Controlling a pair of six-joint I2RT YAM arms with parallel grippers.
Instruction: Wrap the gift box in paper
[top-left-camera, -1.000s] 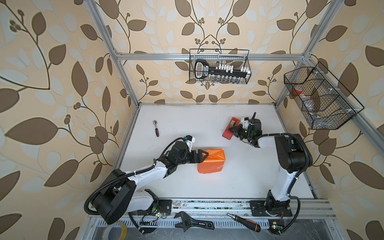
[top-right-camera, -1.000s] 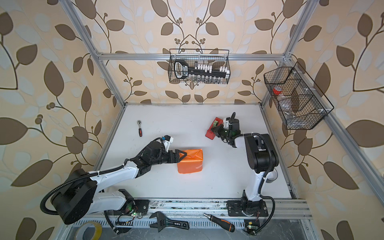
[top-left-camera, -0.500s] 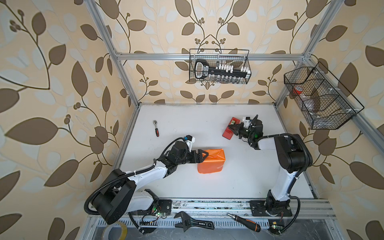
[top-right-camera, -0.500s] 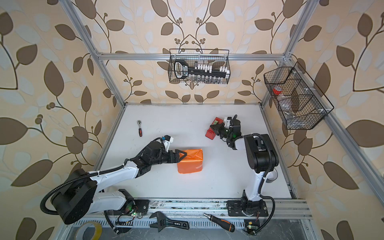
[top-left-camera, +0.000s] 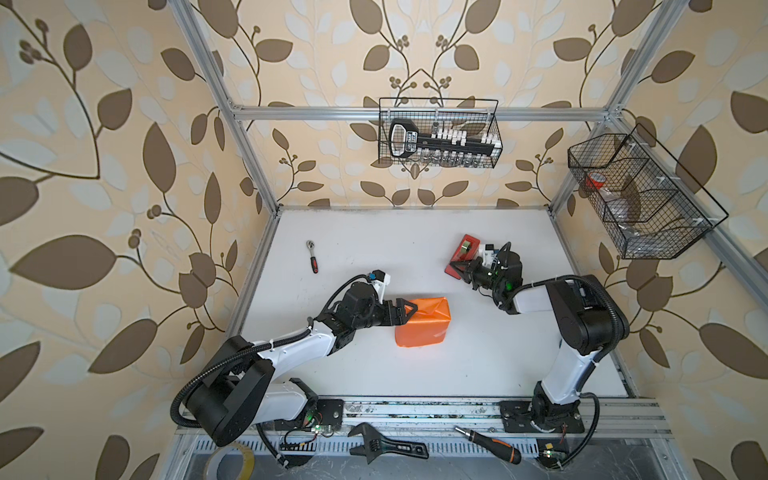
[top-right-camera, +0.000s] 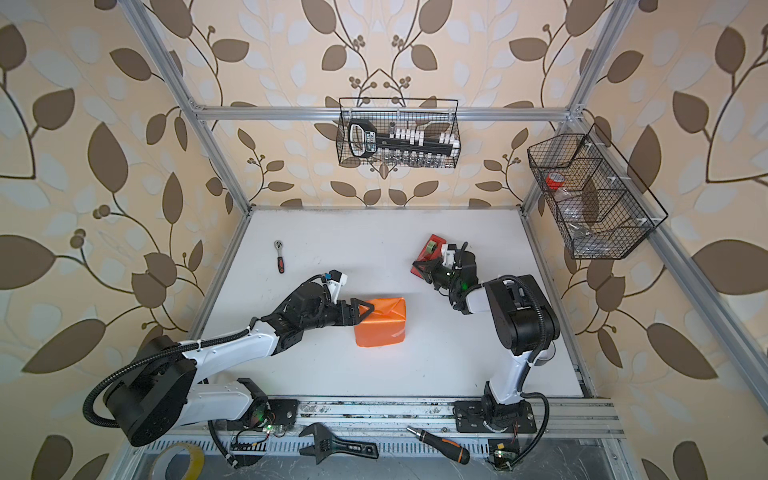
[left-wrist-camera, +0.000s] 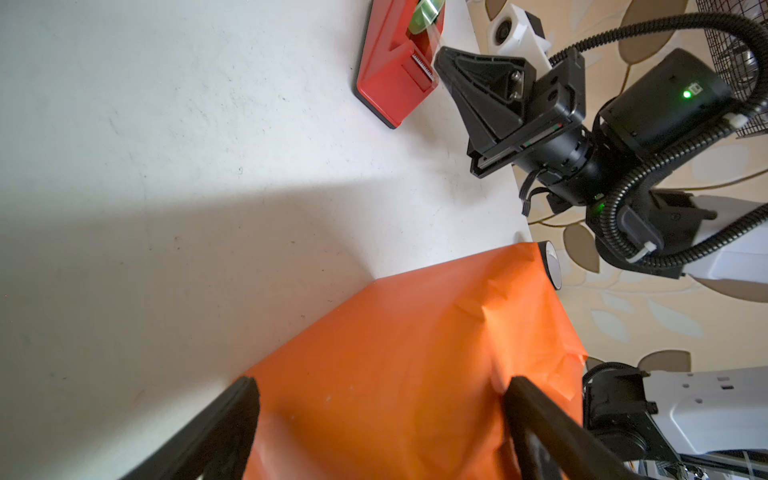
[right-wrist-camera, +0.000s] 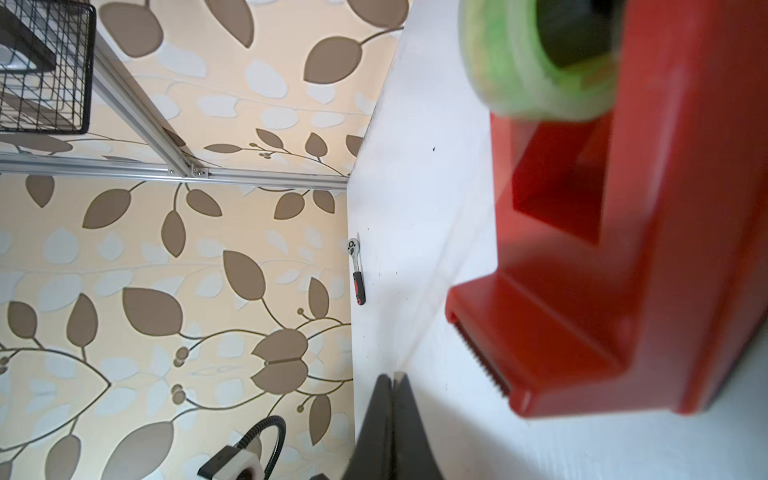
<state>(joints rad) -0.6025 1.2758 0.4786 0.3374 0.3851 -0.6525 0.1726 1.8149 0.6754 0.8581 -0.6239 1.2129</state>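
Observation:
The paper (top-left-camera: 424, 328) shows its glossy orange face and is folded round a block-shaped parcel at mid-table in both top views (top-right-camera: 382, 322). The gift box is hidden inside it. My left gripper (top-left-camera: 405, 316) is open, its black fingers (left-wrist-camera: 245, 399) standing either side of the parcel's left end (left-wrist-camera: 395, 374). My right gripper (top-left-camera: 457, 266) is shut at the cutter end of the red tape dispenser (top-left-camera: 467, 245). In the right wrist view a clear strip of tape (right-wrist-camera: 449, 257) runs from the green roll (right-wrist-camera: 519, 62) to its closed tips (right-wrist-camera: 392, 376).
A small ratchet (top-left-camera: 311, 257) lies at the back left of the white table (top-left-camera: 374, 232). Wire baskets hang on the back wall (top-left-camera: 440, 133) and the right wall (top-left-camera: 640, 199). A wrench (top-left-camera: 386, 446), a screwdriver (top-left-camera: 490, 444) and a tape roll (top-left-camera: 232, 461) lie below the front rail.
My right gripper has shifted slightly beside the tape dispenser. The left arm and the orange parcel have not moved.

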